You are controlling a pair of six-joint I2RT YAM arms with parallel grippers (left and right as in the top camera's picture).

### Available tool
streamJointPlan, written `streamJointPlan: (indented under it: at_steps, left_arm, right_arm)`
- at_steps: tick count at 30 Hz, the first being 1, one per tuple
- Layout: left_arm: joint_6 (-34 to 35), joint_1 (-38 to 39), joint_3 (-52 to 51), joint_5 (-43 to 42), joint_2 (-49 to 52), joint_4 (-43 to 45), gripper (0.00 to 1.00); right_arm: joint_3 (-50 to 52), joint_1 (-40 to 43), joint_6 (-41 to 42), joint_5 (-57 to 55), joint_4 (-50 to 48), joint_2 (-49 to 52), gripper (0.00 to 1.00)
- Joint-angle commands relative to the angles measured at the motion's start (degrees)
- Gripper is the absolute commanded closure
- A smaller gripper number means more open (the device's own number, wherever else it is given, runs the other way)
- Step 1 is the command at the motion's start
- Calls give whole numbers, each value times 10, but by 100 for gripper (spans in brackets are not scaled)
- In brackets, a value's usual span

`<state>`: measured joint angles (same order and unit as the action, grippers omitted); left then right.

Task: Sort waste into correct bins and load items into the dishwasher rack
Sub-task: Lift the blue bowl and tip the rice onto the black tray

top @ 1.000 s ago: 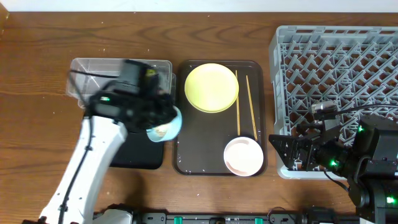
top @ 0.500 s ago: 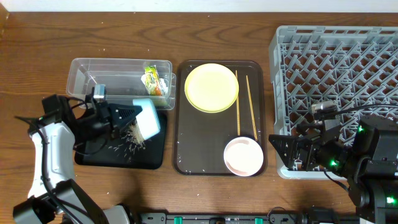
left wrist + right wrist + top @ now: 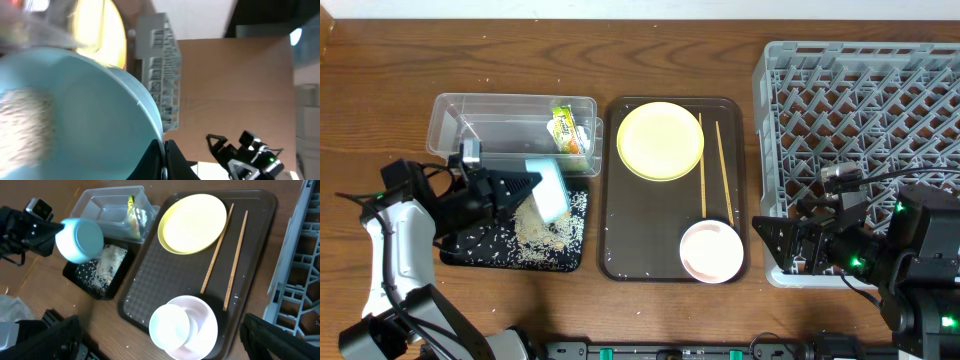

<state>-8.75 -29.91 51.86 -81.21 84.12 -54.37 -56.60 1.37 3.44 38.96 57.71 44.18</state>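
My left gripper [image 3: 528, 186] is shut on the rim of the light blue bowl [image 3: 549, 190] and holds it tipped on its side over the black tray [image 3: 470, 250]. White rice [image 3: 542, 230] lies piled and scattered on that tray. In the left wrist view the jaws [image 3: 165, 161] pinch the bowl's rim [image 3: 90, 110]. The snack wrapper [image 3: 565, 130] lies in the clear tub [image 3: 500, 122]. The yellow plate [image 3: 660, 140], two chopsticks [image 3: 703, 165] and the pinkish-white bowl [image 3: 712, 251] sit on the brown tray [image 3: 620, 240]. My right gripper [image 3: 770, 243] is open and empty beside the grey rack [image 3: 865, 110].
The rack fills the right side, and my right arm lies across its front left corner. The brown tray sits between the rack and the two bins. In the right wrist view the pinkish-white bowl [image 3: 185, 327] lies between the open fingers [image 3: 160, 336], below them.
My left arm swung out to the left and tipped the blue bowl. Rice has poured from it onto the black tray. The right arm has not moved.
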Motion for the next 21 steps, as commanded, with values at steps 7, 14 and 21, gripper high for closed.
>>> streamJointPlan:
  at_steps: [7,14,21]
  left_arm:
    - [-48,-7,-8,-52,8,0,94]
    - [-51,-13,-16,-77,16,-35,94]
    - [4,-32,-25,-70,41,-16,94]
  right_arm:
    - [-9,5,-3,1,4,-1,1]
    - [-9,5,-3,1,5,-1,1]
    - [-9,5,-3,1,2,-1,1]
